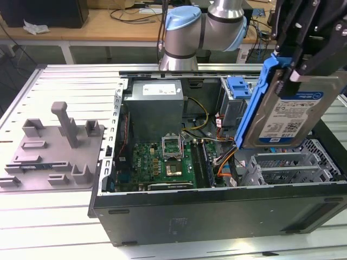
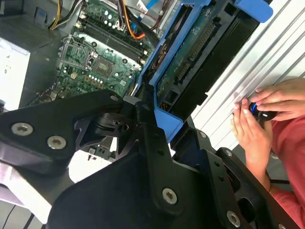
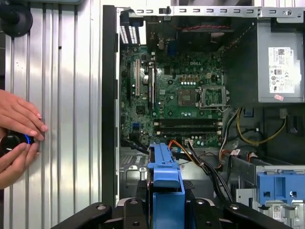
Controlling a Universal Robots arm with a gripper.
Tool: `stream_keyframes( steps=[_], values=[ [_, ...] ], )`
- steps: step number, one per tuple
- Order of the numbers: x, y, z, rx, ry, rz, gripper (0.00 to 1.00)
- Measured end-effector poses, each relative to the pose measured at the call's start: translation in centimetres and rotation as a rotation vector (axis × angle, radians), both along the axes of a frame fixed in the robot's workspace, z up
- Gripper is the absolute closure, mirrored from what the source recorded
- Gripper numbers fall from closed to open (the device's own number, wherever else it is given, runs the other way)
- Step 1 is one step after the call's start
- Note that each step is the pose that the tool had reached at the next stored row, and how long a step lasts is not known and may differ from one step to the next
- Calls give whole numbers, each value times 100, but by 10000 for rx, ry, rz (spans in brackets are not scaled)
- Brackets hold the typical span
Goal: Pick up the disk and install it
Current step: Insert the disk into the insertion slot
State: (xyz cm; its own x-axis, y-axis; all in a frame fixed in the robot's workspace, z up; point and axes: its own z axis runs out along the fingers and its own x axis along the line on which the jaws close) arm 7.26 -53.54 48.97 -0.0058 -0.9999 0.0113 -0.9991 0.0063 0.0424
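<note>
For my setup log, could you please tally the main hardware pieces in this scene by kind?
disk: 1
open computer case: 1
grey fixture: 1
blue plastic latch: 1
Total: 4

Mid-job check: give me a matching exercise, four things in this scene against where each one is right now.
Things:
1. disk
2. grey moulded fixture
3. motherboard
4. person's hands

Places:
A. flat on the floor of the open computer case
B. on the table, at the exterior view's left of the case
C. clamped in the tool, above the case
D. on the table, around a small black knob

Pairs: 1-C, 2-B, 3-A, 4-D.
</note>
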Motion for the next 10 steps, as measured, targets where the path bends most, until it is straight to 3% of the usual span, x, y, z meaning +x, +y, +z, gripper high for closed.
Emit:
stream_keyframes(
  steps=[10],
  values=[
    [260,-26,-13,1,0,-1,64]
  ],
)
